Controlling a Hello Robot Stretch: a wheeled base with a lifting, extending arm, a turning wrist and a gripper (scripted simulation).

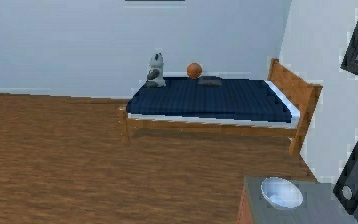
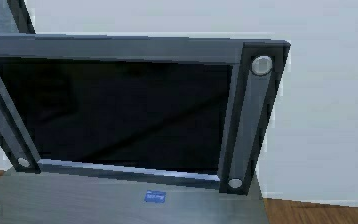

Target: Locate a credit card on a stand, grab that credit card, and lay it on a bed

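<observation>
Now small blue flat card (image 2: 155, 197) toward near edge of grey stand (image 2: 67, 195), before black flat-screen television (image 2: 117, 110). We line up base, reach low, avoid screen. We cannot tell gripper state.

- Your arm side view's left edge cuts off the television (image 2: 127, 105).
- The small blue flat thing (image 2: 154, 197) on the stand (image 2: 77, 198) is too small for you to name.
- So is the dark item (image 1: 209, 81) on the bed (image 1: 212, 100).
</observation>
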